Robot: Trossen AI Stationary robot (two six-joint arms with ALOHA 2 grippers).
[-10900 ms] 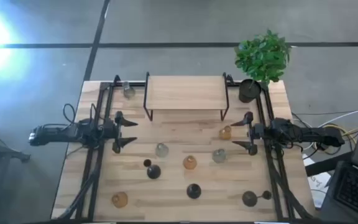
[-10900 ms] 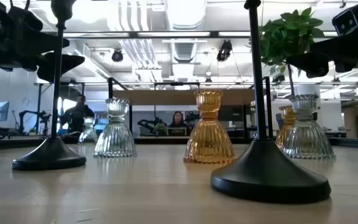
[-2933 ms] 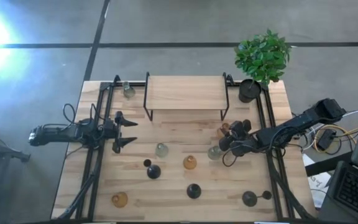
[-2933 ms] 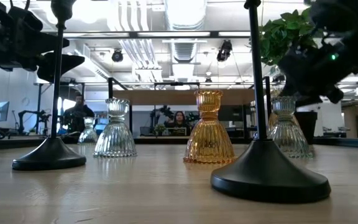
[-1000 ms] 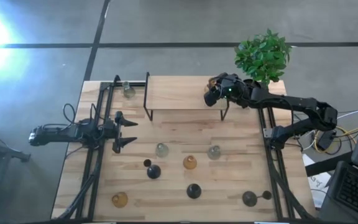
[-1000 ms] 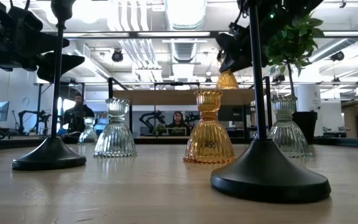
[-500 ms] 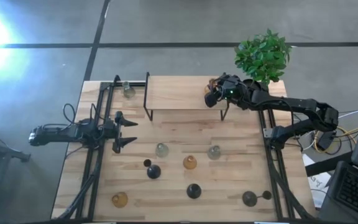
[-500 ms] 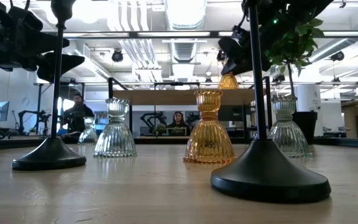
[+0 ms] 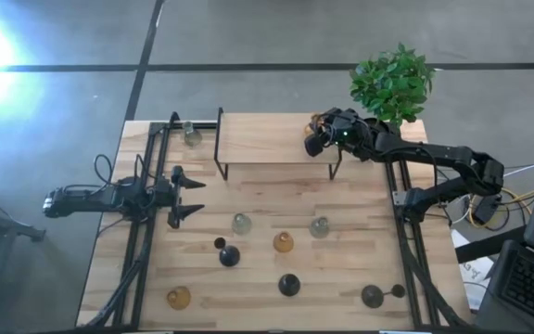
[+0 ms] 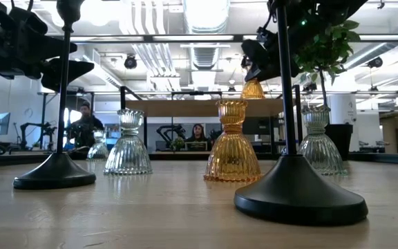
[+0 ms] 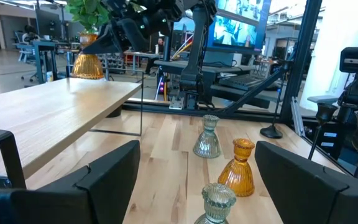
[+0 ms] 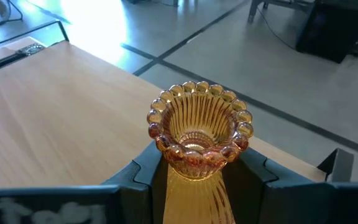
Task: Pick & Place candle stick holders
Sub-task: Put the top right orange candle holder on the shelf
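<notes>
My right gripper [image 9: 315, 132] is at the right end of the wooden shelf [image 9: 272, 139], shut on an amber glass candle stick holder [image 12: 199, 127], which also shows in the low view [image 10: 253, 90]. My left gripper [image 9: 191, 196] is open and empty at the table's left side. On the table in front of the shelf stand two clear glass holders [image 9: 241, 223] [image 9: 320, 227], an amber one [image 9: 284, 243] and black round-based ones [image 9: 228, 255] [image 9: 288, 285] [image 9: 372, 296]. Another amber holder [image 9: 179, 298] stands near the front left. My right gripper pinches the amber holder's narrow neck [image 12: 194, 163], just under its beaded cup, between its two fingers [image 12: 143, 171]. The fingers slant down from the table's right side. The holder is upright, its base [image 11: 88, 74] at the shelf top; whether it rests there I cannot tell.
A potted green plant [image 9: 392, 88] stands at the far right corner, close behind my right arm. A clear glass holder [image 9: 191, 135] stands at the far left beside the shelf. The shelf top to the left of the held holder is bare wood.
</notes>
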